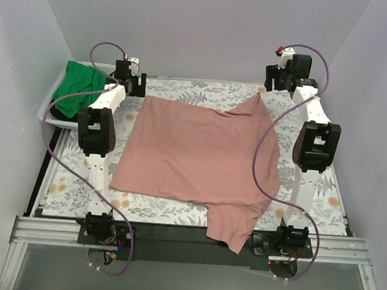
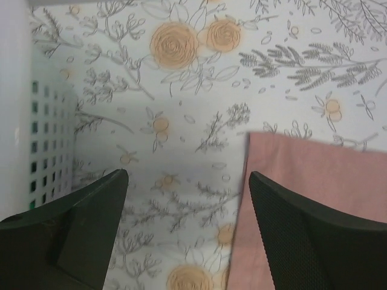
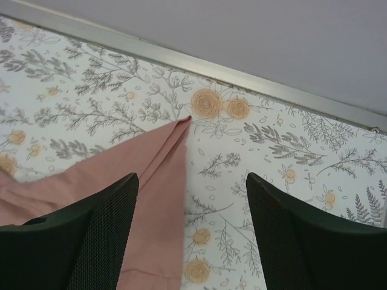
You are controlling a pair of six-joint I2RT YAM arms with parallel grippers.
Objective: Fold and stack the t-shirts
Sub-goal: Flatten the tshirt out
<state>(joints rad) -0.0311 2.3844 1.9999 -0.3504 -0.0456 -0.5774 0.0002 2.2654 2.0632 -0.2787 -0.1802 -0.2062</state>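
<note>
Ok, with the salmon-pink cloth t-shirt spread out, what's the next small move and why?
Probably draw the right gripper back toward the flap hanging off the table's near edge. It and the left gripper stand open, empty, by the salmon-pink cloth t-shirt's far corners; that overhang looks next to fold.

— Far-left corner?
— Crowded: white basket against the left wall, green t-shirt heaped over its rim, near the left gripper.
— Under that gripper?
— Bare floral cloth between wide-spread jaws; pink t-shirt edge just to the right, basket wall to the left.
— Far-right corner?
— Free cloth under the right gripper, jaws apart; a pink t-shirt corner by one finger; metal rail and back wall close beyond.
— Middle?
— Covered by the pink t-shirt, flat and low; open air above.
</note>
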